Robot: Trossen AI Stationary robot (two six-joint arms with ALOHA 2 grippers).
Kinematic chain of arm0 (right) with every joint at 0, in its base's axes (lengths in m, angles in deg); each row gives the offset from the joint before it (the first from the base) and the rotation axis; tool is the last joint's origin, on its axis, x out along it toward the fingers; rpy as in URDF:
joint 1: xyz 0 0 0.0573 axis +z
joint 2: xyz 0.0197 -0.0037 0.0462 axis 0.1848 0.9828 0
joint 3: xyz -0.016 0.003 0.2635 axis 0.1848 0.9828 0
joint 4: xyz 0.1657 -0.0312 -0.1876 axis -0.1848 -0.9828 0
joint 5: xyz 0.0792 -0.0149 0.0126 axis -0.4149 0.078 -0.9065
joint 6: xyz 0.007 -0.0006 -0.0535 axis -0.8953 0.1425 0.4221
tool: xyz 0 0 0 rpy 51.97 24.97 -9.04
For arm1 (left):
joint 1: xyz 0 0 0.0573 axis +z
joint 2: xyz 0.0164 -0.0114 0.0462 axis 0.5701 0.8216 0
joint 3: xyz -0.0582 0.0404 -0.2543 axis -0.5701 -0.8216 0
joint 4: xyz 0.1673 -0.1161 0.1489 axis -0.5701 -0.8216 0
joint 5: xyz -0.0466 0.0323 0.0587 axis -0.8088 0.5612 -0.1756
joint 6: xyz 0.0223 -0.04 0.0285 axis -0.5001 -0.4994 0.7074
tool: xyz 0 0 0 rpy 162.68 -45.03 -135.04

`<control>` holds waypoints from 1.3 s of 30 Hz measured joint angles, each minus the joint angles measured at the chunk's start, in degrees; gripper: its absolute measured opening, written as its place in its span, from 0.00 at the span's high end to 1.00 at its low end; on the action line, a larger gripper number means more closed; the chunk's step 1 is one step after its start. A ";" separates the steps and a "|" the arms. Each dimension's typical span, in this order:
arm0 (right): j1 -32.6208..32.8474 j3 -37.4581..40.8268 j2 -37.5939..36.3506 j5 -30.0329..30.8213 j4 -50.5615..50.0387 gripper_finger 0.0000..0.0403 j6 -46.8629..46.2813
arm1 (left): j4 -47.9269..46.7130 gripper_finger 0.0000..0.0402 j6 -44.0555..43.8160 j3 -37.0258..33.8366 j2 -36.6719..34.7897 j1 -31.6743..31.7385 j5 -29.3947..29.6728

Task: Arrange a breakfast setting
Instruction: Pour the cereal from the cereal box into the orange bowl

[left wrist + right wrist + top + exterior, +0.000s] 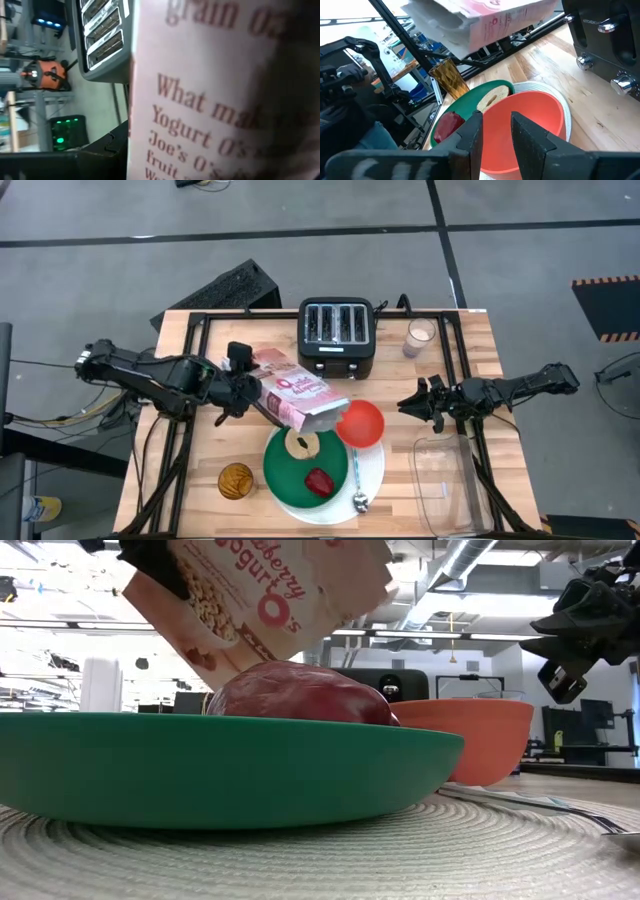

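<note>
My left end effector (243,392) was clamped on the pinkish cereal box (300,398), holding it tilted above the desk (190,470), its open end lowered toward the small red-orange bowl (361,423). That bowl sat at the edge of the large white plate (372,472), beside the smaller green plate (290,478), which lay on top of the white one. The bagel half (302,444) and the small red fruit (319,481) rested on the green plate. The blue-handled metal spoon (356,476) lay along the white plate's right side. My right end effector (414,404) hovered just right of the bowl, its fingers (472,135) slightly apart and holding nothing. A black toaster (337,336) stood behind the setting.
</note>
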 joint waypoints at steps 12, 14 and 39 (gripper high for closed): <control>0.01 0.00 0.00 0.00 0.00 0.69 -0.02 | 2.30 0.51 -0.67 0.00 8.20 -0.42 4.59; 0.00 0.01 0.00 0.00 0.00 0.69 0.00 | 3.18 0.51 -0.94 0.00 9.17 -0.42 4.56; 0.00 0.02 0.00 -0.02 0.00 0.69 0.00 | -2.23 0.51 0.50 10.54 22.10 -0.70 11.76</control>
